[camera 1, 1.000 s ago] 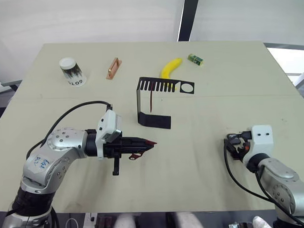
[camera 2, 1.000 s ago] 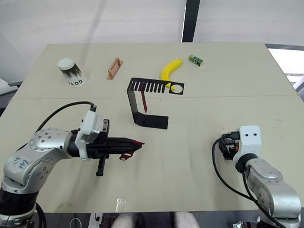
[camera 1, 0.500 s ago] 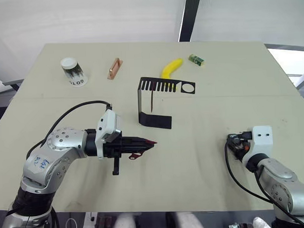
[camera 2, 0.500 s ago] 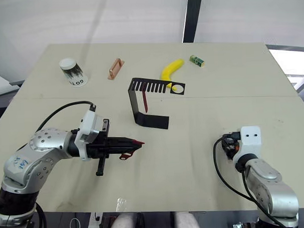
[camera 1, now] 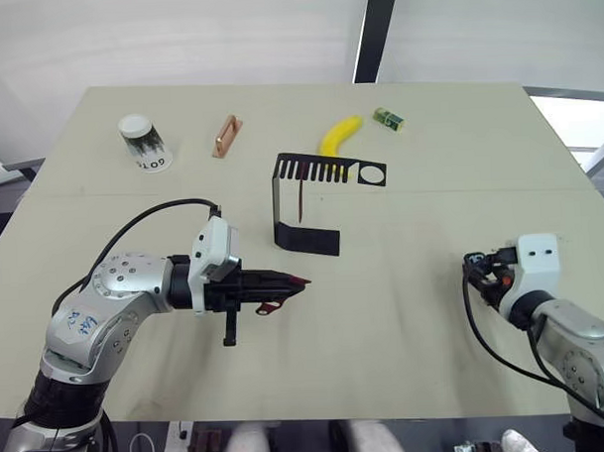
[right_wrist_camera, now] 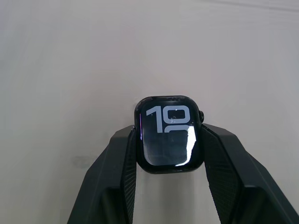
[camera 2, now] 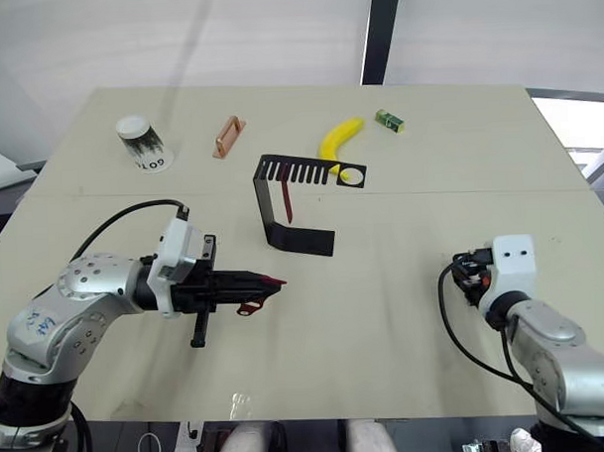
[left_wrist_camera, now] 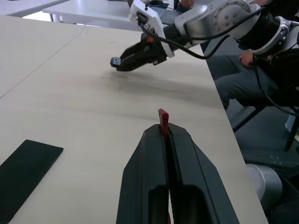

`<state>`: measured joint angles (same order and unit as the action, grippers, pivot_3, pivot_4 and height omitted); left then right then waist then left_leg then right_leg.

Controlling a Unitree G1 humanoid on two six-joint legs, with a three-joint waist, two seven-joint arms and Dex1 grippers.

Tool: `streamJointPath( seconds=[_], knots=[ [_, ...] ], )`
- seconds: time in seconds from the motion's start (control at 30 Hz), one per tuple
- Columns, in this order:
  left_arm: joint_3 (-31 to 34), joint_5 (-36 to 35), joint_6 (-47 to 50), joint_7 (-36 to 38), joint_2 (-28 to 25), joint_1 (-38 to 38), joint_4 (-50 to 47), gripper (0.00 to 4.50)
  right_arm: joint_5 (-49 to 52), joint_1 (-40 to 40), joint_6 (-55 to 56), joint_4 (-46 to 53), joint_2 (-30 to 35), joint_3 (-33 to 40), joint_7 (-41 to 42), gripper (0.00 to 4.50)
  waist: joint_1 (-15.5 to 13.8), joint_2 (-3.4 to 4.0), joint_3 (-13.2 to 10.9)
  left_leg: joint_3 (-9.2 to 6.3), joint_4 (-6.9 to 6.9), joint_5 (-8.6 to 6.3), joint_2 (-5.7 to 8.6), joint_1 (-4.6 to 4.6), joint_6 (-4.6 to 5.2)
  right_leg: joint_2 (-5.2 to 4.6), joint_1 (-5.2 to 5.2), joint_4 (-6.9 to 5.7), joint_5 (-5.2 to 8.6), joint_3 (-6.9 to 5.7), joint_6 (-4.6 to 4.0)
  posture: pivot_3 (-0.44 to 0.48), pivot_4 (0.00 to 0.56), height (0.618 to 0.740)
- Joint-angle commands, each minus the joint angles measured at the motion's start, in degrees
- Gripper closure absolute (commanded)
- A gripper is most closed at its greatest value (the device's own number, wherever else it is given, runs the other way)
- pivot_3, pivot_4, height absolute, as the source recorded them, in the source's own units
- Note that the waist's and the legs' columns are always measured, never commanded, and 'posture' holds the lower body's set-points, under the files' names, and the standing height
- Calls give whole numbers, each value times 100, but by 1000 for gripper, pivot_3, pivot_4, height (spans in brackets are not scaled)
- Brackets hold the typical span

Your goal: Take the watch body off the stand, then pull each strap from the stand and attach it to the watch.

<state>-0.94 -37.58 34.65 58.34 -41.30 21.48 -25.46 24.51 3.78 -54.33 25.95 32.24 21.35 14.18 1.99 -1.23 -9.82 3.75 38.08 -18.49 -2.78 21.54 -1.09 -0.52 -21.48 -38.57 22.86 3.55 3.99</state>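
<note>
My left gripper (camera 1: 292, 283) hovers low over the table's middle-left, shut on a dark red strap (left_wrist_camera: 163, 119) whose tip pokes out past the fingers. The strap's other end curls beneath the fingers (camera 1: 268, 307). Behind it stands the black stand (camera 1: 307, 238), with a second dark red strap (camera 1: 299, 201) hanging from its slotted shelf. At the right, my right gripper (right_wrist_camera: 169, 134) is shut on the watch body (right_wrist_camera: 169, 140), its screen showing light digits. That gripper (camera 1: 474, 270) points left, toward the table's middle.
Along the far side lie a paper cup (camera 1: 143, 140), a copper-coloured handle (camera 1: 224, 135), a banana (camera 1: 340, 135) and a small green block (camera 1: 389, 118). Bare table separates the two grippers. A seated person's legs (left_wrist_camera: 243, 74) show beyond the table edge.
My right gripper has drawn back to the right and slightly farther away with the watch body. The left gripper and its strap have stayed put.
</note>
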Motion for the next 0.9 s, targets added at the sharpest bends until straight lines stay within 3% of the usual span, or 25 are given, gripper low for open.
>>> streamJointPath(
  seconds=[0.03, 0.33, 0.53, 0.57, 0.7, 0.9],
  knots=[
    [164, 11, -121, 11, -58, -62, -26, 4500, 147, 14, -306, -35, 229, 91, 234, 2934, -7, 0, 0, 0, 0, 0, 0, 0, 0, 0, 0, 0, 0, 0, 0, 0, 150, 740],
    [187, -61, -80, -111, -40, -140, -181, 4500, 84, -149, -433, -219, 295, -134, 367, 2934, -17, 0, 0, 0, 1, 0, 1, 1, 0, -3, 0, 1, 0, 1, 0, 0, 150, 740],
    [177, -103, -56, -130, -42, -87, -171, 4500, -83, -604, 150, -7, 129, 10, 360, 264, -17, 0, 0, 0, 1, 0, 0, 1, 0, -2, 1, 2, 0, 1, 0, 0, 150, 740],
    [169, -122, -46, -121, -35, -67, -163, 4500, -72, -753, 435, 46, -19, 90, 379, 113, -21, -1, 0, 0, 1, 0, 0, 0, 0, -1, 1, 1, 0, 1, 0, 0, 150, 740],
    [112, -126, -45, -83, 1, 19, -88, 4500, -46, -1119, 1308, -1, -434, 264, 476, 113, -24, -2, 1, -1, -1, 0, 0, 1, -1, 0, 2, 2, 0, 1, 0, 0, 150, 740],
    [15, -53, -100, 1, 52, 171, 95, 4500, 46, -1210, 2138, -841, -618, 353, 798, 113, -3, -1, 2, 4, 2, 1, 1, -4, -2, 1, 3, -2, 0, 4, 0, 0, 150, 740]
  ],
)
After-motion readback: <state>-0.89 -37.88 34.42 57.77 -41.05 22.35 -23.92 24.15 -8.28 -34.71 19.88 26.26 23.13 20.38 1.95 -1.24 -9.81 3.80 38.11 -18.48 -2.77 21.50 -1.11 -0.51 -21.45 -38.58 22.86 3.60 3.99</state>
